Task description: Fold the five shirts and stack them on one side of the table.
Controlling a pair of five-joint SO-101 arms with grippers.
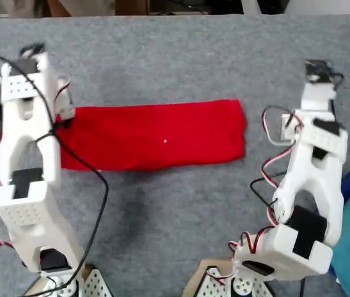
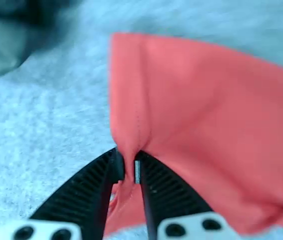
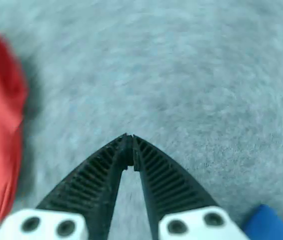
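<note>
Folding in hand: red shirt (image 1: 156,136) lies as a long strip at centre. Left claw (image 2: 129,167) grasps its 9 o'clock end; right claw (image 3: 130,150) clenched, empty, off its 3 o'clock end. Next, likely: carry the held end over toward 3 o'clock.

Left claw (image 2: 129,167) pinching red shirt (image 2: 206,125), right claw (image 3: 130,150) closed
</note>
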